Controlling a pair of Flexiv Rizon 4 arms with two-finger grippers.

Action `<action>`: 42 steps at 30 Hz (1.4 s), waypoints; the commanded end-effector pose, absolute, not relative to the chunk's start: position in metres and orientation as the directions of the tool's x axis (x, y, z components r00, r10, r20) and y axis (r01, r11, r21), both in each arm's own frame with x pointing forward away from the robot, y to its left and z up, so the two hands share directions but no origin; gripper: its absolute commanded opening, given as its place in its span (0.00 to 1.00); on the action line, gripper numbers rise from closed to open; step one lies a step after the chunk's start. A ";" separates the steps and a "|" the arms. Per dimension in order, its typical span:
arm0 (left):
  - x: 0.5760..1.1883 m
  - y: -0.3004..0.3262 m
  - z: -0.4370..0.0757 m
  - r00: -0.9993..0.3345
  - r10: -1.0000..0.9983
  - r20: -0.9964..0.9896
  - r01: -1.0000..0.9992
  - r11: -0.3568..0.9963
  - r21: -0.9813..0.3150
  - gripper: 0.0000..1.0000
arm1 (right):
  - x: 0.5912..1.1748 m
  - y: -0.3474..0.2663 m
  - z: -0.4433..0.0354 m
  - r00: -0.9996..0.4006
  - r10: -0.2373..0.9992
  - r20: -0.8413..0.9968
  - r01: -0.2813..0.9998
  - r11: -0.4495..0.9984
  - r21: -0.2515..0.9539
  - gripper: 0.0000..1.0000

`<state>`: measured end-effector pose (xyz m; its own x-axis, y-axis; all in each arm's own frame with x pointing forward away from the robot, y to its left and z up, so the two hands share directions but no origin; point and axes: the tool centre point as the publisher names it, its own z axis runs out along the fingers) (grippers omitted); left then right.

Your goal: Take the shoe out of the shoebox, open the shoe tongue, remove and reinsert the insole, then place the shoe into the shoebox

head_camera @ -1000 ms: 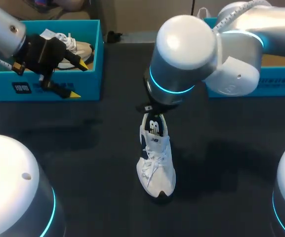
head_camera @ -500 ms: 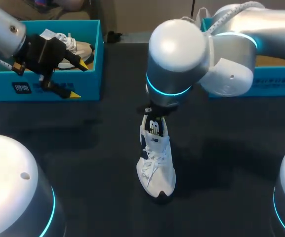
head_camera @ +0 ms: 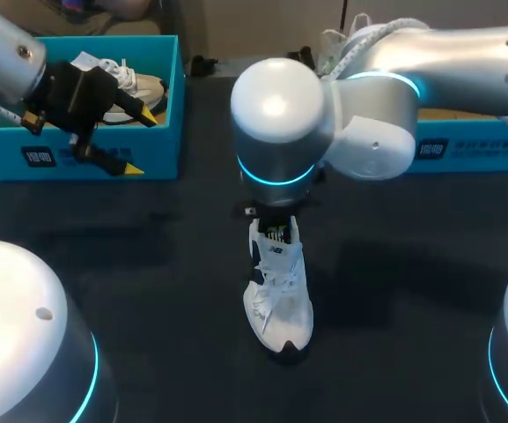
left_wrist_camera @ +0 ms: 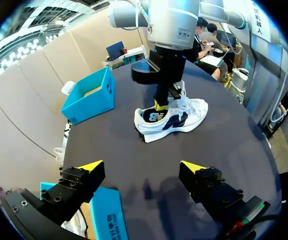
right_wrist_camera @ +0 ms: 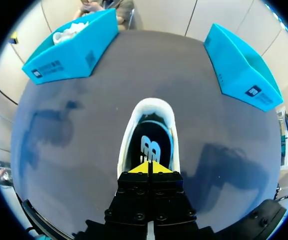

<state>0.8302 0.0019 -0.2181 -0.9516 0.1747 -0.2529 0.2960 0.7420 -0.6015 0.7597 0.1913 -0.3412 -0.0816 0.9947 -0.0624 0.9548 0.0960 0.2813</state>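
Observation:
A white shoe [head_camera: 278, 295] stands upright mid-table, toe toward me. My right arm [head_camera: 276, 123] hangs over its heel end and hides its own gripper in the head view. In the right wrist view my right gripper [right_wrist_camera: 148, 168] is shut, its tips at the tongue end of the shoe's opening, just over the dark insole [right_wrist_camera: 150, 145]. Whether it pinches anything I cannot tell. My left gripper [left_wrist_camera: 141, 167] is open and empty above the front wall of the left shoebox [head_camera: 95, 154], well away from the shoe [left_wrist_camera: 171, 117].
The left blue shoebox holds another white shoe [head_camera: 126, 84]. A second blue shoebox [head_camera: 469, 145] stands at the back right, behind my right arm. The dark table [head_camera: 148, 264] lies bare around the shoe.
My right arm's big joint has swung to the left over the shoe. The shoe has kept its place and the left arm has not moved.

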 end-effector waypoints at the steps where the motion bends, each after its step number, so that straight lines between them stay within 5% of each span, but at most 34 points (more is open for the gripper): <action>1: 0.830 0.002 -0.217 -0.952 0.176 -0.252 0.296 0.744 -0.599 1.00 | 0.756 0.202 -0.350 -0.054 0.994 -0.098 0.960 0.079 0.268 0.00; 42: 0.830 0.002 -0.217 -0.952 0.176 -0.252 0.296 0.744 -0.599 1.00 | 0.744 0.174 -0.385 -0.017 0.989 -0.146 0.976 0.049 0.214 0.00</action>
<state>0.8301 0.0020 -0.2179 -0.9516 0.1748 -0.2528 0.2960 0.7421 -0.6014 0.7470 0.1771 -0.3945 -0.0257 0.9899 -0.1396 0.9783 0.0536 0.2001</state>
